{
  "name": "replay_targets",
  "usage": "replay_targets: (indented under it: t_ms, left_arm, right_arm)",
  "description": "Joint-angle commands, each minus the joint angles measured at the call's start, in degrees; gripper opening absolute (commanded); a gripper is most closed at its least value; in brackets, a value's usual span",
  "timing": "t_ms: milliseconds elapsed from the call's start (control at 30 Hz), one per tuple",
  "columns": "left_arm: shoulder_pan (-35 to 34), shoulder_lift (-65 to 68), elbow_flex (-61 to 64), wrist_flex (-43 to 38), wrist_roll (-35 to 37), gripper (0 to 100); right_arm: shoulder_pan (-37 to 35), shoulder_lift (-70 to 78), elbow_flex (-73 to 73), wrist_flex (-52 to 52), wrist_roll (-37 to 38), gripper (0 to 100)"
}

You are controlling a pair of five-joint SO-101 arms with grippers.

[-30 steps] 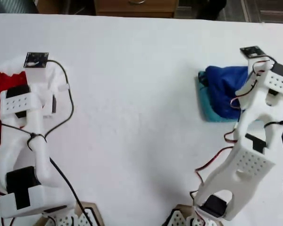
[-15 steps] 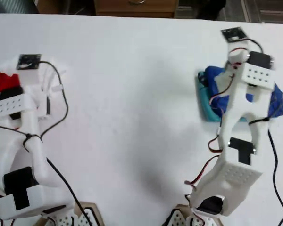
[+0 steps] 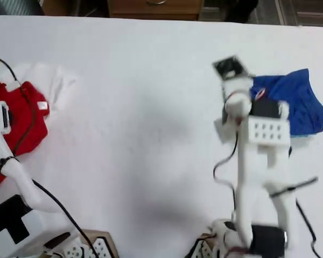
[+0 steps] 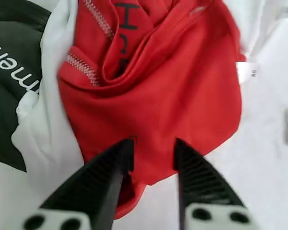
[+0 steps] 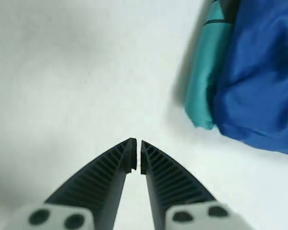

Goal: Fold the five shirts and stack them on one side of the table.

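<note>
The blue shirt (image 3: 293, 105) is stacked on the teal shirt (image 5: 204, 72) at right. The red shirt (image 3: 24, 115), white shirt (image 4: 43, 143) and dark shirt (image 4: 9, 72) are left crumpled. The left tool (image 4: 151, 153) is held apart over the red shirt; the right tool (image 5: 136, 155) is pressed together.

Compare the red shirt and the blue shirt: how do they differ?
The red shirt lies crumpled at the left side of the table on white cloth; the blue shirt sits at the right on a teal shirt. The open left gripper hangs over the red shirt; the shut right gripper is over bare table beside the blue shirt. Only the blue shirt is folded.
</note>
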Motion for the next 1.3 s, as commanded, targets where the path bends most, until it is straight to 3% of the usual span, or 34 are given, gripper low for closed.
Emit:
replay_targets:
  t_ms: [0, 200, 467, 600, 667, 933, 1267]
  left_arm:
    - [-0.62, 0.79, -4.26, -0.26, -0.62, 19]
    - [-0.62, 16.62, -12.0, 0.26, 1.67, 19]
    - [1.76, 32.44, -26.68, 8.26, 3.16, 18]
    - [2.73, 35.52, -32.57, 13.01, 3.6, 1]
    - [3.87, 35.52, -35.38, 15.82, 3.52, 4]
    - [17.76, 35.34, -50.86, 33.14, 4.31, 3]
    - [33.32, 22.07, -48.13, 32.88, 7.12, 3]
  right_arm:
    - [-0.57, -10.68, 9.23, -1.89, 0.0, 2.0]
    - [-0.4, -23.25, 19.78, -2.07, 4.48, 2.0]
    - [-0.48, -31.34, 24.97, -1.89, 8.35, 2.0]
    - [-0.4, -30.73, 25.05, -1.89, 8.09, 2.0]
    - [-0.4, -30.2, 25.05, -1.89, 8.09, 2.0]
    - [-0.4, -28.35, 24.97, -2.24, 2.81, 2.0]
    - [-0.31, -25.36, 24.62, -3.74, -1.67, 2.0]
